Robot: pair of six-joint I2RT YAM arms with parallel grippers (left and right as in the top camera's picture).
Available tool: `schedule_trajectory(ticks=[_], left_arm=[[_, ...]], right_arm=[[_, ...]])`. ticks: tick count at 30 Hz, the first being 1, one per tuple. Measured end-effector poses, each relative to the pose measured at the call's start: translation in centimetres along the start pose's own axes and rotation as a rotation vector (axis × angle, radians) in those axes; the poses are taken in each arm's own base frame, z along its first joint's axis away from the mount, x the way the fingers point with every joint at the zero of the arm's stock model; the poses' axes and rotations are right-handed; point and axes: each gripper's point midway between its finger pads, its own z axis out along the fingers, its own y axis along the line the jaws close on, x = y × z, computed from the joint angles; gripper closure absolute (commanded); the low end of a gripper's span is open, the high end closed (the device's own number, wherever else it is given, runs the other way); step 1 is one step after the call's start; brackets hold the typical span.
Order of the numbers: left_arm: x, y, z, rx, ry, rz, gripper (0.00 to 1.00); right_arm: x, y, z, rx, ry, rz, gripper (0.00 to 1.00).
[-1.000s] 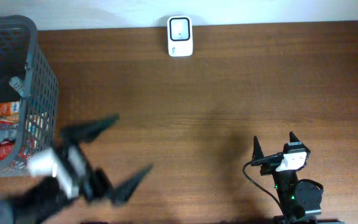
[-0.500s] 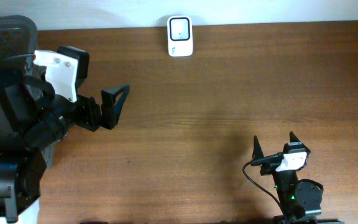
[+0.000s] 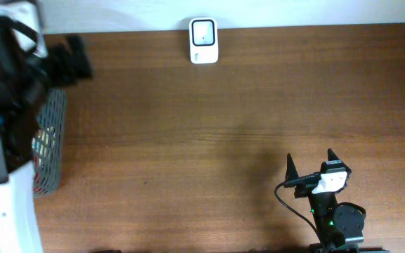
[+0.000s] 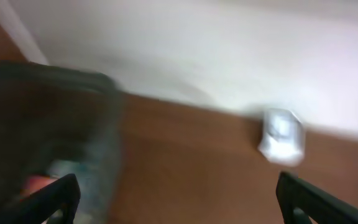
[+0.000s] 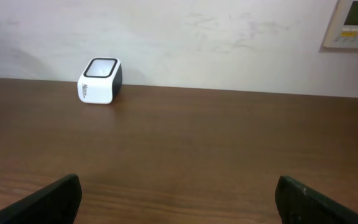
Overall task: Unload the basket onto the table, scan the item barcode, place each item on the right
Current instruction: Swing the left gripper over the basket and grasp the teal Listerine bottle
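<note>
One scanner (image 3: 203,41) lies well ahead of right hand (image 3: 310,157) (open).

On the brown wooden tabletop (image 3: 223,126) a small white scanner (image 3: 203,41) stands at the far edge. At the left side the blurred left arm (image 3: 5,70) covers most of a grey basket (image 3: 50,140). The right gripper (image 3: 310,156) is near the lower right, jaws wide apart and empty.

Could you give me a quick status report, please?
Left gripper open, empty, by the basket. Right gripper open, empty, near edge. Scanner at far edge, nothing blocking it.
</note>
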Motion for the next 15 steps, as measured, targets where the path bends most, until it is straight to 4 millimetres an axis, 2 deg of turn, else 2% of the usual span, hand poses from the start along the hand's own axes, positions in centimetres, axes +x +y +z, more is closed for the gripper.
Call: schedule_trajectory(ticks=[2,5,10,15], left_arm=[[-2.0,3.7,0.5,-0.137,-0.053,-0.073,0.01],[-3.1,9.6,1.4,-0.326,-0.092,-0.178,0.01],[-1.5,16.9,4.0,-0.525,-0.039,-0.271,0.01],[0.6,21.8,5.2,-0.635,0.028,-0.32,0.01]], right_arm=[[0.0,0.0,0.0,0.0,0.0,0.0,0.02],[0.0,0.0,0.0,0.0,0.0,0.0,0.02],[0.0,0.0,0.0,0.0,0.0,0.0,0.02],[0.0,0.0,0.0,0.0,0.0,0.0,0.01]])
